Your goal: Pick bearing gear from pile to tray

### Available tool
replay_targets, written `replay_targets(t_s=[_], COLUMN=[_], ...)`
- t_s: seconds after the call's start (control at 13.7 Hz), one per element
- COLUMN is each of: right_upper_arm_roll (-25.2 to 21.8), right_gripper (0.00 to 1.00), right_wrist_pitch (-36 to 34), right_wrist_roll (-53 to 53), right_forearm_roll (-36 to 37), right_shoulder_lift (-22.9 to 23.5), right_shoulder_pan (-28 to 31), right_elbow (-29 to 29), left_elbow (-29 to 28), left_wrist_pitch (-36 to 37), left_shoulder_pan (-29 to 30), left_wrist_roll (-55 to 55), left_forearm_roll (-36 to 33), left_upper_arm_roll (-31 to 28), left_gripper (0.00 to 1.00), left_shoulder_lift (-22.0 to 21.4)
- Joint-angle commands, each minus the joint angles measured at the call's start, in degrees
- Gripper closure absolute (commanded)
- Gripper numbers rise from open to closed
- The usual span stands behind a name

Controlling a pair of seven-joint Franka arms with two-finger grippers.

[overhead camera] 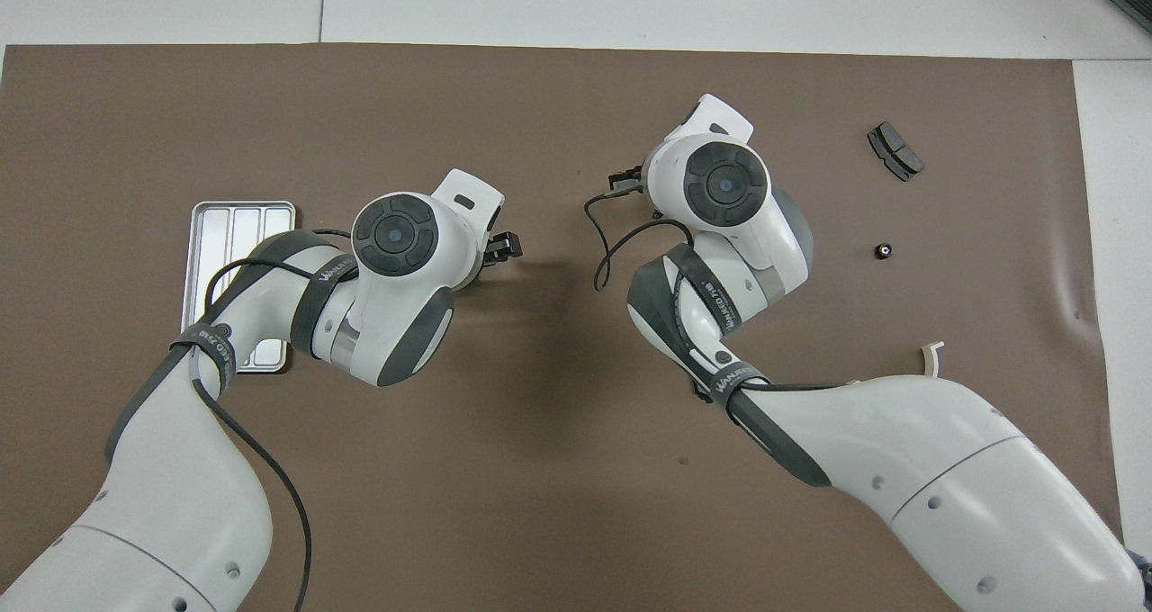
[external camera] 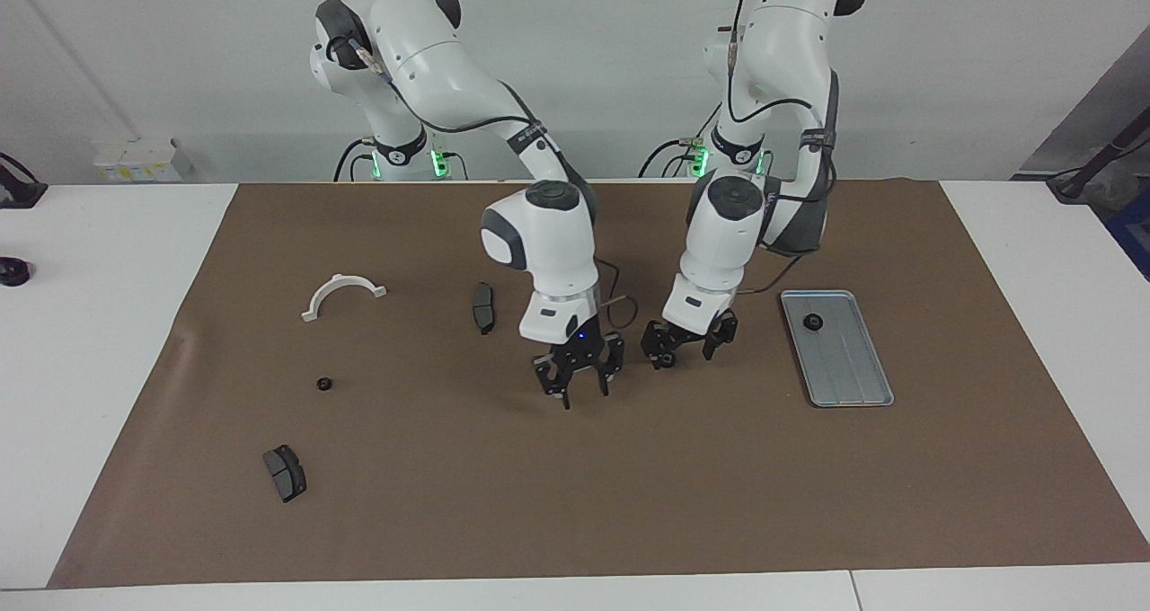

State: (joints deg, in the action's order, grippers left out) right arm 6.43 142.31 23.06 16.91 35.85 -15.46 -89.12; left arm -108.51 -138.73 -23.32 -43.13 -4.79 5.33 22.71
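Observation:
The silver tray [external camera: 849, 373] [overhead camera: 236, 220] lies toward the left arm's end of the table, with one small black gear [external camera: 813, 322] on it. Another black gear [external camera: 666, 358] rests on the brown mat in the middle. My left gripper [external camera: 685, 356] is down at this gear, open, and the gear sits by one fingertip. Beside it, my right gripper [external camera: 584, 394] hangs open over bare mat, holding nothing. Toward the right arm's end the pile is spread out: a gear [external camera: 324, 383] [overhead camera: 885, 251], two dark pads [external camera: 284, 472] [external camera: 483, 307] and a white half-ring bracket [external camera: 343, 292].
A brown mat [external camera: 575, 503] covers most of the white table. In the overhead view both arms cover the middle of the mat, hiding one pad, most of the bracket and part of the tray. A small black object [external camera: 11, 272] sits off the mat.

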Motion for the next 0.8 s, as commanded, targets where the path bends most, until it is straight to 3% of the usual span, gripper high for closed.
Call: replay_targets(t_s=[0.0,0.22,0.37,0.51,0.73], right_upper_arm_roll=[1.12,1.12,1.21,1.3,1.3], right_gripper=[0.34,0.32,0.32,0.31,0.3], right_wrist_pitch=[-4.56,-9.84,-11.6,-12.05,-11.96], right_wrist_roll=[1.02,0.68,-4.57,-9.59,-13.47], right_forearm_roll=[1.37,1.37,1.11,0.58,0.58], right_shoulder_lift=[-1.74,-2.54,-5.25,-8.59,-9.75], right_shoulder_pan=[4.72,8.86,12.11,14.66,17.48], right_elbow=[-2.64,-3.08,-4.83,-7.55,-8.97], left_elbow=[-2.66,-3.64,-3.99,-3.9,-2.42], left_wrist_pitch=[-0.84,-2.16,-2.42,-2.51,-2.07], left_shoulder_pan=[-0.76,-0.5,-0.41,-0.15,0.12], left_wrist_roll=[-1.61,-1.96,-3.36,-3.19,-2.14], left_forearm_roll=[-1.37,-1.37,-1.37,-1.37,-1.45], left_upper_arm_roll=[-0.94,-0.85,-0.85,-0.76,-0.85], left_gripper=[0.21,0.31,0.47,1.0,1.0], left_shoulder_lift=[-1.17,-1.35,-1.44,-1.44,-1.26])
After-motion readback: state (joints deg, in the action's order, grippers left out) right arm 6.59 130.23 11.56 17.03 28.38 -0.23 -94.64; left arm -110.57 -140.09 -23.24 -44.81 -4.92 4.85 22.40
